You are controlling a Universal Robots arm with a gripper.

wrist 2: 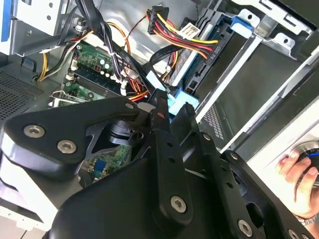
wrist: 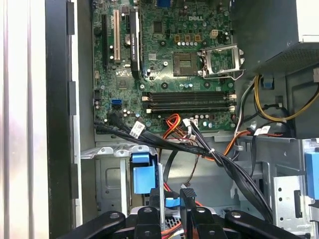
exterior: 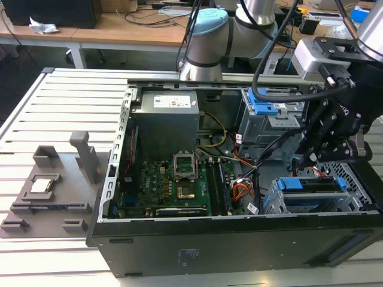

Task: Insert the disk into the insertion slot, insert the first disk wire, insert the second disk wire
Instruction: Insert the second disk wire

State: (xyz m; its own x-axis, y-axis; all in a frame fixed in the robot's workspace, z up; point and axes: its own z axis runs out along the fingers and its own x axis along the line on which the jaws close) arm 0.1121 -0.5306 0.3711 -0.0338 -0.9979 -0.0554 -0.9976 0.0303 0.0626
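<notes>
The disk lies in the insertion slot, the low grey cage at the exterior view's right, with its blue carrier toward the case's middle. My gripper hangs just above the disk's back edge. In both wrist views its black fingers are part open at the small blue plug of the first disk wire. The second disk wire, a red, orange, yellow and black bundle, ends in a black plug that hangs loose near the disk's carrier.
The open black case holds the green motherboard, a grey power supply and a taller cage with a blue latch. Black cables cross beside the slot. A person's hand rests outside the case. Grey fixtures stand on the slatted table.
</notes>
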